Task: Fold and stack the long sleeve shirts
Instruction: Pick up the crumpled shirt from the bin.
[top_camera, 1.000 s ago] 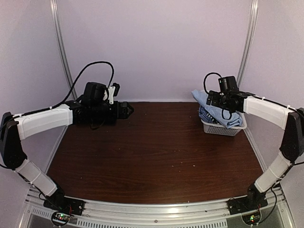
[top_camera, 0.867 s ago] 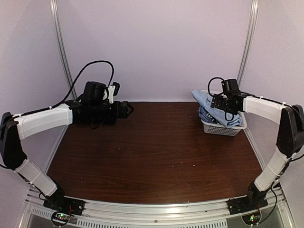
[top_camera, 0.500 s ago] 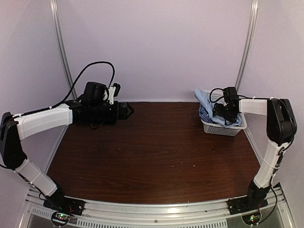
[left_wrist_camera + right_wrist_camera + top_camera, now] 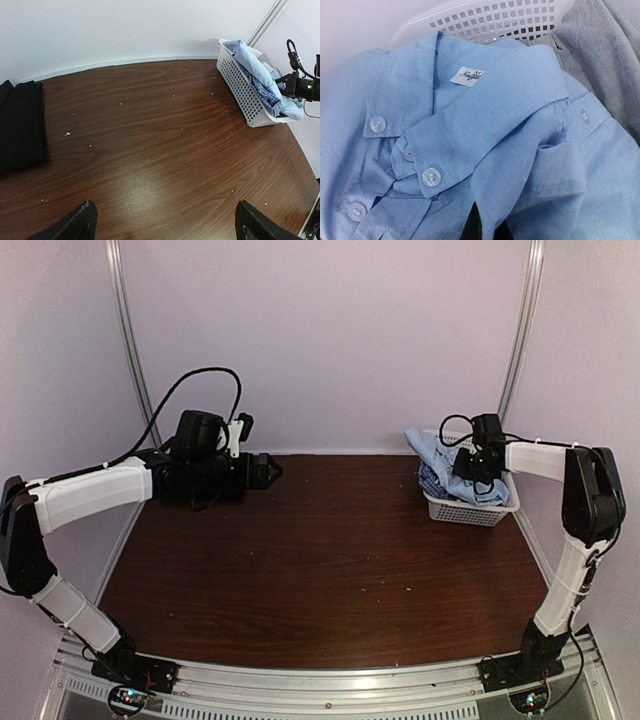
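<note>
1. We see the right gripper (image 4: 463, 470) down inside the basket (image 4: 470, 512) at the table's (image 4: 320, 570) far right corner. Its jaws are closed, and in the wrist view the light blue shirt (image 4: 485, 130) bunches toward the bottom edge. We judge it's pinching a fold near the collar to pull the shirt out.
2. The blue shirt lies crumpled on top of the pile, collar up, draped over the basket's left rim. A grey garment (image 4: 600, 50) touches it, and a checked cloth (image 4: 265, 96) sits beside it.
3. The left gripper (image 4: 167, 225) is spread wide and holds nothing. It hovers over the far left of the table, out of the way.
4. The black shirt (image 4: 20, 125) lies folded flat on the table's left side, likely the stack base.
5. There is bare wood between the basket and the black shirt. The back wall (image 4: 330, 340) and post (image 4: 520, 340) crowd the basket, so the lift should go up and toward centre. The rim may snag the cloth, and the grey garment may drag along.
</note>
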`<state>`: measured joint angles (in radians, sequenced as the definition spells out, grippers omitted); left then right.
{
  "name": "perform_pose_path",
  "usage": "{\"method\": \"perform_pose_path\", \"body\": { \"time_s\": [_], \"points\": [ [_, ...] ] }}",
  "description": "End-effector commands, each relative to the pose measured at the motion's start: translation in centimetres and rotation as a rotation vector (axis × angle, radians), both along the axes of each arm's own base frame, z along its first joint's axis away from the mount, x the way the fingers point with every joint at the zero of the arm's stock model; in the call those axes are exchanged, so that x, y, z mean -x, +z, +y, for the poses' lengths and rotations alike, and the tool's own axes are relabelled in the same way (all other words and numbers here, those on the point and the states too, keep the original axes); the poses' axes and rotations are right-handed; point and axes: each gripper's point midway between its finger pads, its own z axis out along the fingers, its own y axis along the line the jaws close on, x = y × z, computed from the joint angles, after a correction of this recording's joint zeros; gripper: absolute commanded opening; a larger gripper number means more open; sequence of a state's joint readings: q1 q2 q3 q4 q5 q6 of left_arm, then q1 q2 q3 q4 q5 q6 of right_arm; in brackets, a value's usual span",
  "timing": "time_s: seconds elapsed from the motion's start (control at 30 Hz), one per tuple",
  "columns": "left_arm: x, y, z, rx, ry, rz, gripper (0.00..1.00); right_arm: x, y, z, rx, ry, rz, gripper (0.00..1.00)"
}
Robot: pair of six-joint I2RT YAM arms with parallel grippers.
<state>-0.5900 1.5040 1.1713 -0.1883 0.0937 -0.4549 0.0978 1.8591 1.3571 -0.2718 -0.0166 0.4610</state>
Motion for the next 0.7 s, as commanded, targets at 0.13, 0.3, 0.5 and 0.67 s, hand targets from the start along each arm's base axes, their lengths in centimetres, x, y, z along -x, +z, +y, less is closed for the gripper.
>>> {"method": "perform_pose_path", "body": {
  "time_s": [0.13, 0.3, 0.5, 0.67],
  "points": [
    [-0.5, 2.7, -0.2, 0.039, 0.012, -0.055, 0.98, 1.1, 13.5, 1.3, 0.032, 0.063, -0.263, 0.00],
    [-0.5, 3.8, -0.5, 0.056, 0.002, -0.067, 0.98, 3.6, 20.5, 3.4, 0.056, 0.119, -0.399, 0.00],
    [-0.5, 4.9, -0.9, 0.071, -0.014, -0.070, 0.98, 7.8, 26.7, 6.7, 0.087, 0.168, -0.515, 0.00],
    [-0.4, 5.3, -1.0, 0.108, -0.041, -0.029, 0.98, 11.5, 26.3, 13.2, 0.097, 0.220, -0.499, 0.00]
  ]
}}
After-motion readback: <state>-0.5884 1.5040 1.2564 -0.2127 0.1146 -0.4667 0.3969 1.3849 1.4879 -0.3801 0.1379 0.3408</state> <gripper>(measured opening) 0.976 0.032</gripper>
